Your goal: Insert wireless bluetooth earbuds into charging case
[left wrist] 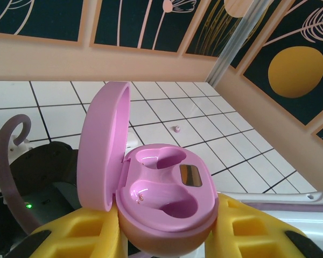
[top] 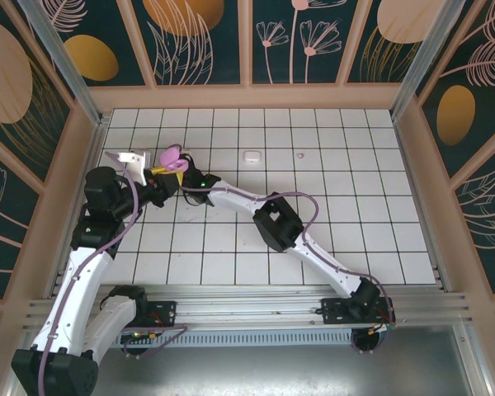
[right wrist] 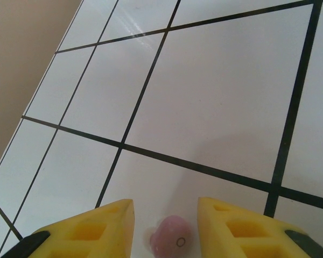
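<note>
Between the right jaws, grip unclear, sits a tiny, likely slick earbud [right wrist: 169,242], best pinched across its body; left jaws clamp the case [left wrist: 167,204].

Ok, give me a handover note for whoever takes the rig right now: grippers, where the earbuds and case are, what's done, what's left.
Left gripper: shut on the open pink charging case, lid up, both wells empty.
Right gripper: a pink earbud sits between its fingertips; whether it is gripped is unclear.
A small pink piece, likely the other earbud, lies on the tiles beyond the case.
Done: case open. Left: seat both earbuds.
</note>
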Controlling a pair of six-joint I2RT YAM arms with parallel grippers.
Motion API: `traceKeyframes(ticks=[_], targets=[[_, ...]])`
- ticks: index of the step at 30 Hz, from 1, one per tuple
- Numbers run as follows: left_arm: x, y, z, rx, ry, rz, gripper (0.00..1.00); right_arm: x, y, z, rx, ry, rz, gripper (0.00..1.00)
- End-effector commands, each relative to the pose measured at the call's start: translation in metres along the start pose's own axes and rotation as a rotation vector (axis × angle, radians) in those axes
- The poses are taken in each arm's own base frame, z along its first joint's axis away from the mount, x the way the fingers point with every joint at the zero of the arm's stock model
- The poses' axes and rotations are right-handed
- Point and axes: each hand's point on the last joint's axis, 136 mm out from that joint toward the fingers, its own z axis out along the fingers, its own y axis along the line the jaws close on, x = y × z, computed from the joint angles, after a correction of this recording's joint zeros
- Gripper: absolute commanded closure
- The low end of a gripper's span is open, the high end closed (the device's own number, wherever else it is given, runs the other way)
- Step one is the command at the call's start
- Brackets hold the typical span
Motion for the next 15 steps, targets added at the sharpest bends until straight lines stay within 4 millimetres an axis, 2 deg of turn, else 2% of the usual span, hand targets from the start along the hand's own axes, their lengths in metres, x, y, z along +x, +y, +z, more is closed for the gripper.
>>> traceKeyframes(ticks=[1,8,15], targets=[[-0.016,-0.006,-0.007,-0.001,-0.040,0.042,0.79,0.017,-0.007,0.012,-0.003,0.008,-0.034,0.63],[-0.017,-0.006,-0.007,-0.002,-0.040,0.044,0.79,0.033,-0.004,0.014,-0.056,0.072,-0.054,0.66],[-0.015,-0.004,-0.008,-0.016,-0.039,0.047,0.79,0.045,0.003,0.008,-0.087,0.124,-0.074,0.73]])
